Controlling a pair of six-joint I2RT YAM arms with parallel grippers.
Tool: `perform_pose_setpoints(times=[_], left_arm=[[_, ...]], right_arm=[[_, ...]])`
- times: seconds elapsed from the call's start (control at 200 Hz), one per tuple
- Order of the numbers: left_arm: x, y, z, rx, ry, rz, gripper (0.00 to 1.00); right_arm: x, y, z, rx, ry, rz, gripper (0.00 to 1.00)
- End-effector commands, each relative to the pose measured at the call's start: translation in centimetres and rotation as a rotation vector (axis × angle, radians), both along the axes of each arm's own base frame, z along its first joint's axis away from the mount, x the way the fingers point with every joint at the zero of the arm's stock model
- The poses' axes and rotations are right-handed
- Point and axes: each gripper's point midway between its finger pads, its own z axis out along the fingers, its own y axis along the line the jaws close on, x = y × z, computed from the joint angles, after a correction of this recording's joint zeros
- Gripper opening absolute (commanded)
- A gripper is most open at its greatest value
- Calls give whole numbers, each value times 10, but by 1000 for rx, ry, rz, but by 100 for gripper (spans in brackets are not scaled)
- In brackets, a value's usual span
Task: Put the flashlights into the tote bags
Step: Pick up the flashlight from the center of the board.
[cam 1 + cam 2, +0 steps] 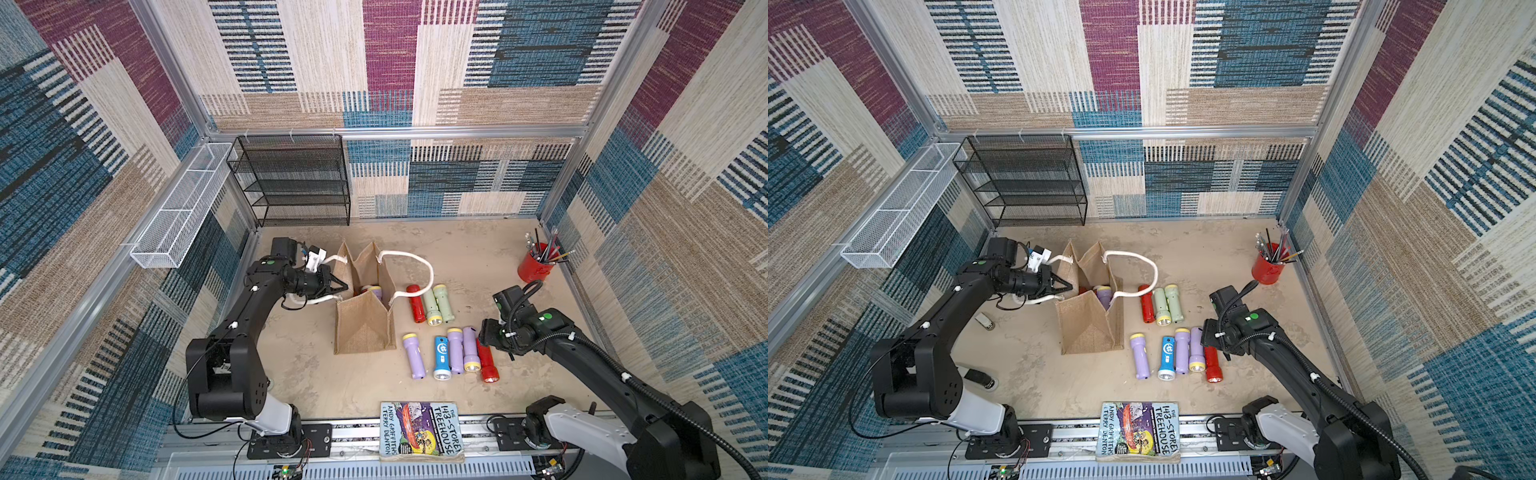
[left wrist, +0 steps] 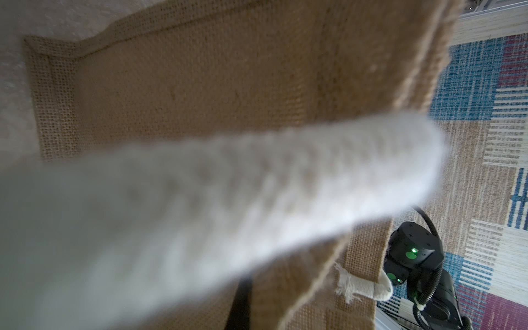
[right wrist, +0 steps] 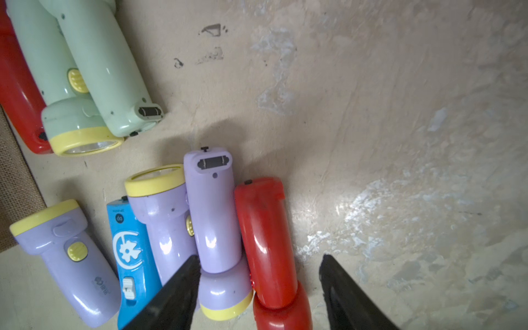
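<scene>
1. Flashlights (image 1: 455, 353) lie in two clusters on the mottled tan table (image 1: 465, 253), right of the tote bag (image 1: 365, 332). Bare tabletop stretches behind them toward the red cup (image 1: 534, 268) of pencils in the far right corner.
2. Front row, side by side: three lilac bodies with yellow collars, a blue flashlight (image 3: 128, 251) bearing a white crescent-and-flower emblem, and a red flashlight (image 3: 265, 237) at the right end. Behind the row, another red one and two pale green flashlights (image 1: 438, 305) lie touching.
3. Right gripper (image 3: 260, 257) hangs over the row's right end, jaws apart, straddling a lilac body and the red one.
4. Boxy and coarse-woven, the burlap bag stands upright, mouth open, a lilac flashlight (image 1: 1104, 293) inside.
5. Left gripper (image 1: 343, 286) is closed at the bag's left rim. The thick white rope handle (image 2: 228, 194) blurs across the left wrist view; whether rope or burlap is pinched I cannot tell.
6. Paperback book (image 1: 419, 430) at the front edge reads "The 143-Storey Treehouse", "Andy Griffiths & Terry Denton". Black mesh rack (image 1: 295, 183) and white wire basket (image 1: 183, 208) line the back left.
</scene>
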Motion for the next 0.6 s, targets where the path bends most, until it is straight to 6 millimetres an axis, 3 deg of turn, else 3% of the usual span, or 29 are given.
perform_pose_setpoints(times=[0.0,0.24,0.386,0.591], left_arm=[[-1,-2,1,-13,-1,-8,3],[0,-2,0,-16,1,-9,3],[0,-2,-1,-18,5,-10,3],[0,-2,-2,-18,9,-10,3]], right_arm=[[4,10,-11,43,21,15,70],[0,6,-26,18,63,-5,66],[0,3,-37,-8,93,-23,58],[1,0,-42,-30,102,-33,58]])
